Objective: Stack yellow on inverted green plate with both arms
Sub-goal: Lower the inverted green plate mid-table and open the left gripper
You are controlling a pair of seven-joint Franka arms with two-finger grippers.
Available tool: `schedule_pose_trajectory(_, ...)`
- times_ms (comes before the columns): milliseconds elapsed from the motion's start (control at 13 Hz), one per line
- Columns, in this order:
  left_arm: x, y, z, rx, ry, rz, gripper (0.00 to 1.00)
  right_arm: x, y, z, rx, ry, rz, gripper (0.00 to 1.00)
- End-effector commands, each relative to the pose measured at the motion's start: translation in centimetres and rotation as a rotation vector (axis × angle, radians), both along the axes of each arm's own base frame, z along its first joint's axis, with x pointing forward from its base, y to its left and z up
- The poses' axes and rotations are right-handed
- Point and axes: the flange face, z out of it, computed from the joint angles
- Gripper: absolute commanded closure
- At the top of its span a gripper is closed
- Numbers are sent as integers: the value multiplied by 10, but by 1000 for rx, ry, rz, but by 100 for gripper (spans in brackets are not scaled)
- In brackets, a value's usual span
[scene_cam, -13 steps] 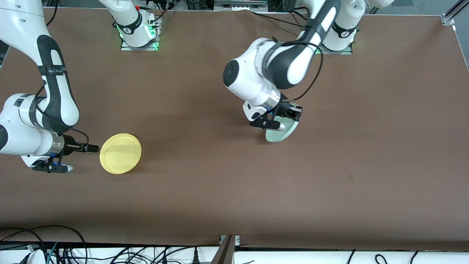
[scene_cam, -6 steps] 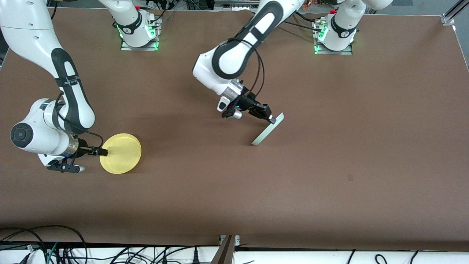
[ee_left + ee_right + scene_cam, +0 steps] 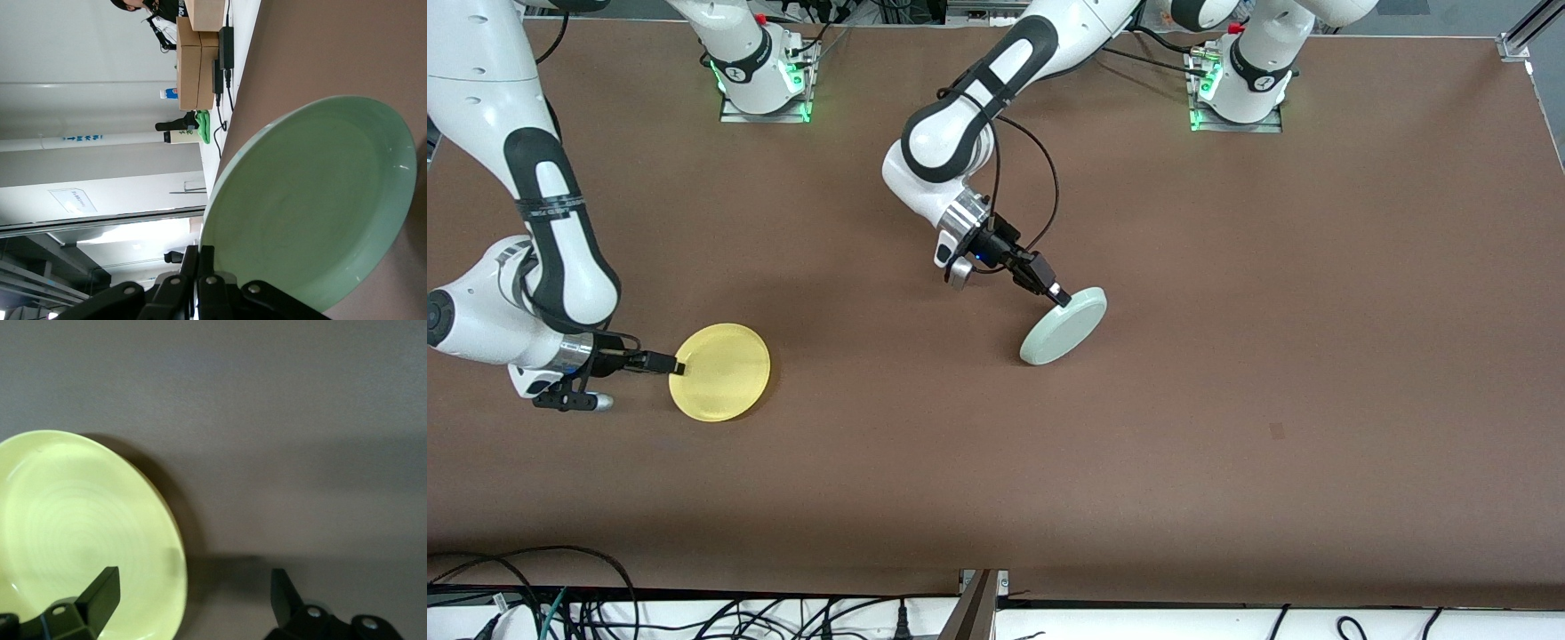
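Observation:
The yellow plate [image 3: 720, 372] lies flat on the brown table toward the right arm's end. My right gripper [image 3: 677, 365] is low at its rim, open. In the right wrist view the yellow plate [image 3: 80, 533] has its rim between the spread fingers of the right gripper [image 3: 193, 593], one finger [image 3: 100, 590] over the plate. My left gripper [image 3: 1059, 296] is shut on the rim of the pale green plate [image 3: 1064, 325] near the table's middle and holds it tilted. In the left wrist view the left gripper [image 3: 199, 261] pinches the green plate [image 3: 313, 200] at its edge.
The two arm bases [image 3: 765, 80] [image 3: 1236, 89] stand along the table's edge farthest from the front camera. Black cables [image 3: 560, 604] lie past the edge nearest that camera. A small dark mark [image 3: 1277, 431] is on the table toward the left arm's end.
My left arm has turned the green plate from edge-on until its broad face shows, and carried it slightly toward the right arm's end. My right gripper stays at the yellow plate's rim.

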Motion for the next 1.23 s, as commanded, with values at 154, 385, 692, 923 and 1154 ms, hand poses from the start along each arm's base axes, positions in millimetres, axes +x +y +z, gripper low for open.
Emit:
schedule_pose_trajectory(154,-22,-20,-4,16,-46,-40,100,2,7,-5,29,-14,23,0)
schedule_pose_trajectory(385,-54,-36,-4,38,-51,-55,100,1,9,-9,31,-10,26,0)
schedule_pose_trajectory(692,-84,-42,-18,86,-52,-74,99,3,12,-7,31,-10,24,40)
schedule_pose_trajectory(923,-96,-43,-37,59,-81,-67,0,4,13,-7,32,-12,28,77)
schedule_pose_trajectory(1154,-103,-46,-44,-108,-147,0,0,5,19,-6,33,-14,37,100)
